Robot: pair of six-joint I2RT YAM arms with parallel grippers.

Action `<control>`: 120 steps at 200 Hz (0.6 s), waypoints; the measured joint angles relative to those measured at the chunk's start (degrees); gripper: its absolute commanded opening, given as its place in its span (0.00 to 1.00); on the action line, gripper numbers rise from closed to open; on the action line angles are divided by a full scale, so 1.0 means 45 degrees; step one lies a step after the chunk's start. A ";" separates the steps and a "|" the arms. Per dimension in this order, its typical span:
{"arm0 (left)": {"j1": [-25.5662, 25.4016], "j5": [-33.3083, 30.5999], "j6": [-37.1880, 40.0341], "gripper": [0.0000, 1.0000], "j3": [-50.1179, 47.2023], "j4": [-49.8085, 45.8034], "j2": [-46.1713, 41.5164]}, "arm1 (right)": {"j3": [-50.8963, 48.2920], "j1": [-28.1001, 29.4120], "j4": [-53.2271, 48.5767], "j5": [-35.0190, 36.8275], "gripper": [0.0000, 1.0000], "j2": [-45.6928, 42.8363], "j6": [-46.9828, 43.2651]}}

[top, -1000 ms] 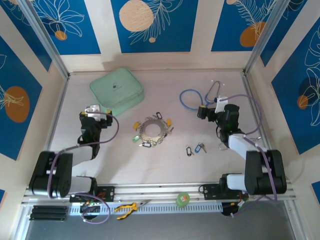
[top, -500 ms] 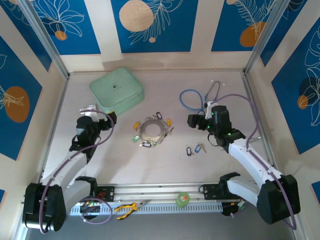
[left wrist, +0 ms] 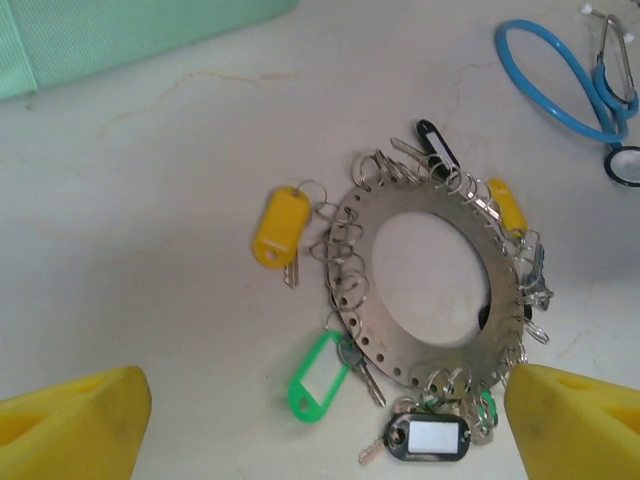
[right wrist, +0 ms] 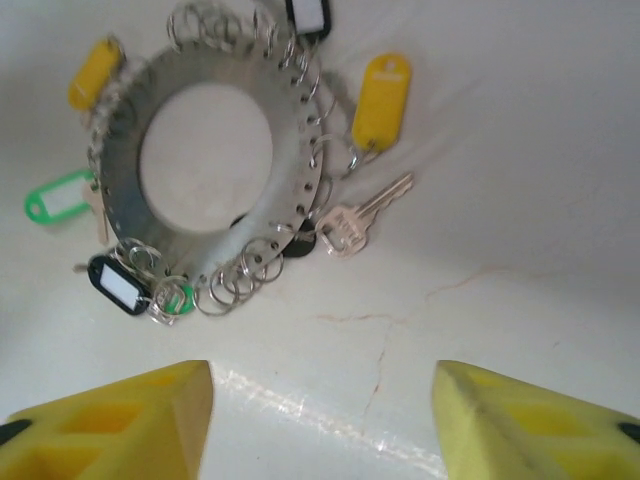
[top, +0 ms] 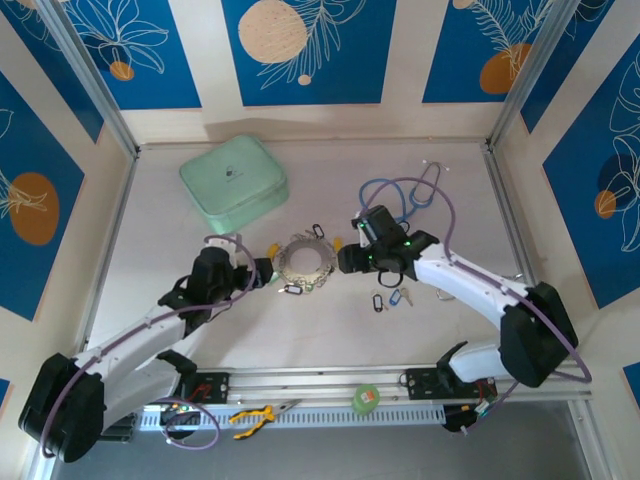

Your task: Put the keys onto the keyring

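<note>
The keyring (top: 303, 262) lies flat mid-table, a silvery disc with a wide hole and several small split rings round its rim. Tagged keys hang from it: yellow tag (left wrist: 280, 225), green tag (left wrist: 315, 378), black tag (left wrist: 428, 437). The right wrist view shows the keyring (right wrist: 292, 170), a yellow-tagged key (right wrist: 380, 100) and a bare key (right wrist: 350, 225). Two loose keys, black-tagged (top: 377, 301) and blue-tagged (top: 398, 296), lie right of the ring. My left gripper (top: 264, 271) (left wrist: 328, 420) stands open at the ring's left edge. My right gripper (top: 346, 260) (right wrist: 322, 390) is open at its right edge, over bare table.
A mint-green zip case (top: 235, 183) sits at the back left. A blue stethoscope (top: 400, 195) (left wrist: 560, 75) lies at the back right. Yellow pliers (top: 255, 415) and a green tape roll (top: 365, 398) rest on the front rail.
Both arms have swung inward from the table's sides, and both grippers now flank the keyring. The keyring and the loose keys have not moved.
</note>
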 measured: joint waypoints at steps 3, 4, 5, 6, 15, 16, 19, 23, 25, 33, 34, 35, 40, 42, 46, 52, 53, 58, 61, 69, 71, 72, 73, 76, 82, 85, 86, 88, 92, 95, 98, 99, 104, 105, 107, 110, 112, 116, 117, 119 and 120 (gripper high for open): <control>-0.0078 -0.0053 -0.0068 0.88 -0.0024 0.0000 0.0024 | 0.0078 0.0078 -0.0063 0.0034 0.49 0.0136 0.0049; -0.0126 -0.0073 -0.0102 0.88 -0.0034 -0.0005 0.0039 | 0.0102 0.0097 -0.0068 0.0034 0.49 0.0175 0.0034; -0.0155 -0.0078 -0.0141 0.88 -0.0044 -0.0010 0.0044 | 0.0126 0.0121 -0.0083 0.0034 0.49 0.0214 0.0010; -0.0199 -0.0102 -0.0214 0.88 -0.0063 -0.0010 0.0049 | 0.0170 0.0180 -0.0117 0.0053 0.49 0.0287 0.0019; -0.0437 -0.0223 -0.0495 0.87 -0.0199 -0.0044 0.0083 | 0.0403 0.0437 -0.0282 0.0117 0.48 0.0651 0.0126; -0.0457 -0.0233 -0.0515 0.87 -0.0214 -0.0049 0.0083 | 0.0442 0.0476 -0.0306 0.0151 0.47 0.0709 0.0146; -0.0525 -0.0267 -0.0617 0.87 -0.0272 -0.0087 0.0087 | 0.0515 0.0559 -0.0345 0.0185 0.46 0.0835 0.0141; -0.0612 -0.0316 -0.0733 0.87 -0.0345 -0.0117 0.0087 | 0.0607 0.0670 -0.0408 0.0223 0.45 0.0971 0.0170; -0.0661 -0.0340 -0.0792 0.87 -0.0398 -0.0141 0.0087 | 0.0651 0.0704 -0.0423 0.0243 0.44 0.1035 0.0175; -0.0811 -0.0447 -0.1025 0.86 -0.0563 -0.0194 0.0087 | 0.0869 0.0908 -0.0549 0.0330 0.42 0.1375 0.0194; -0.0821 -0.0461 -0.1049 0.86 -0.0583 -0.0199 0.0087 | 0.0889 0.0928 -0.0559 0.0335 0.41 0.1399 0.0209; -0.0835 -0.0471 -0.1069 0.86 -0.0602 -0.0204 0.0087 | 0.0913 0.0947 -0.0568 0.0345 0.40 0.1428 0.0219; -0.0913 -0.0534 -0.1180 0.86 -0.0704 -0.0214 0.0087 | 0.1049 0.1049 -0.0646 0.0379 0.39 0.1627 0.0189; -0.0942 -0.0563 -0.1253 0.86 -0.0748 -0.0233 0.0087 | 0.1112 0.1098 -0.0675 0.0384 0.39 0.1724 0.0233; -0.0996 -0.0607 -0.1331 0.86 -0.0811 -0.0262 0.0087 | 0.1224 0.1166 -0.0724 0.0393 0.39 0.1885 0.0194; -0.1069 -0.0675 -0.1428 0.86 -0.0884 -0.0306 0.0087 | 0.1394 0.1258 -0.0772 0.0418 0.39 0.2127 0.0175; -0.1083 -0.0690 -0.1452 0.86 -0.0894 -0.0316 0.0087 | 0.1418 0.1268 -0.0782 0.0418 0.39 0.2161 0.0170; -0.1132 -0.0753 -0.1520 0.86 -0.0908 -0.0393 0.0087 | 0.1574 0.1341 -0.0840 0.0427 0.39 0.2375 0.0131; -0.1156 -0.0777 -0.1574 0.86 -0.0908 -0.0452 0.0087 | 0.1671 0.1379 -0.0894 0.0423 0.39 0.2506 0.0078; -0.1214 -0.0874 -0.1642 0.86 -0.0908 -0.0500 0.0087 | 0.1953 0.1486 -0.1035 0.0457 0.38 0.2861 -0.0097; -0.1219 -0.0894 -0.1647 0.86 -0.0908 -0.0495 0.0087 | 0.2030 0.1511 -0.1054 0.0481 0.38 0.2963 -0.0121; -0.1219 -0.0903 -0.1647 0.86 -0.0908 -0.0500 0.0087 | 0.2030 0.1511 -0.1054 0.0481 0.38 0.2963 -0.0121; -0.1224 -0.0908 -0.1647 0.86 -0.0908 -0.0500 0.0087 | 0.2074 0.1520 -0.1073 0.0495 0.38 0.2997 -0.0175; -0.1234 -0.0942 -0.1647 0.86 -0.0903 -0.0510 0.0087 | 0.2176 0.1564 -0.1122 0.0520 0.38 0.3152 -0.0287; -0.1239 -0.1001 -0.1647 0.86 -0.0903 -0.0529 0.0078 | 0.2380 0.1627 -0.1195 0.0578 0.38 0.3405 -0.0500; -0.1239 -0.1025 -0.1642 0.86 -0.0903 -0.0534 0.0078 | 0.2467 0.1651 -0.1229 0.0612 0.38 0.3517 -0.0588; -0.1239 -0.1035 -0.1642 0.86 -0.0903 -0.0539 0.0078 | 0.2492 0.1661 -0.1239 0.0617 0.38 0.3551 -0.0627; -0.1239 -0.1073 -0.1642 0.86 -0.0903 -0.0554 0.0073 | 0.2540 0.1676 -0.1282 0.0622 0.38 0.3614 -0.0714; -0.1239 -0.1098 -0.1642 0.86 -0.0903 -0.0568 0.0073 | 0.2647 0.1700 -0.1331 0.0656 0.38 0.3730 -0.0831; -0.1239 -0.1146 -0.1637 0.86 -0.0903 -0.0578 0.0053 | 0.2725 0.1719 -0.1360 0.0661 0.38 0.3832 -0.0971; -0.1239 -0.1180 -0.1637 0.86 -0.0903 -0.0583 0.0049 | 0.2803 0.1739 -0.1423 0.0680 0.38 0.3915 -0.1098; -0.1239 -0.1200 -0.1632 0.86 -0.0903 -0.0583 0.0044 | 0.2841 0.1749 -0.1443 0.0690 0.38 0.3963 -0.1151; -0.1239 -0.1248 -0.1622 0.86 -0.0899 -0.0588 0.0024 | 0.2982 0.1768 -0.1554 0.0709 0.38 0.4104 -0.1379; -0.1239 -0.1253 -0.1617 0.86 -0.0899 -0.0583 0.0019 | 0.3002 0.1768 -0.1574 0.0714 0.38 0.4124 -0.1404; -0.1239 -0.1282 -0.1598 0.86 -0.0889 -0.0593 0.0000 | 0.3065 0.1783 -0.1627 0.0709 0.37 0.4192 -0.1515; -0.1239 -0.1297 -0.1593 0.86 -0.0879 -0.0602 -0.0010 | 0.3157 0.1797 -0.1710 0.0714 0.37 0.4265 -0.1642; -0.1239 -0.1316 -0.1593 0.86 -0.0879 -0.0602 -0.0029 | 0.3215 0.1812 -0.1753 0.0719 0.37 0.4318 -0.1715; -0.1243 -0.1336 -0.1588 0.86 -0.0869 -0.0602 -0.0058 | 0.3322 0.1826 -0.1831 0.0729 0.37 0.4415 -0.1899; -0.1243 -0.1336 -0.1583 0.86 -0.0865 -0.0602 -0.0063 | 0.3347 0.1831 -0.1851 0.0733 0.37 0.4435 -0.1923; -0.1239 -0.1370 -0.1583 0.86 -0.0860 -0.0612 -0.0078 | 0.3419 0.1836 -0.1904 0.0753 0.37 0.4483 -0.1991; -0.1243 -0.1379 -0.1583 0.86 -0.0855 -0.0612 -0.0087 | 0.3439 0.1836 -0.1914 0.0758 0.37 0.4503 -0.2025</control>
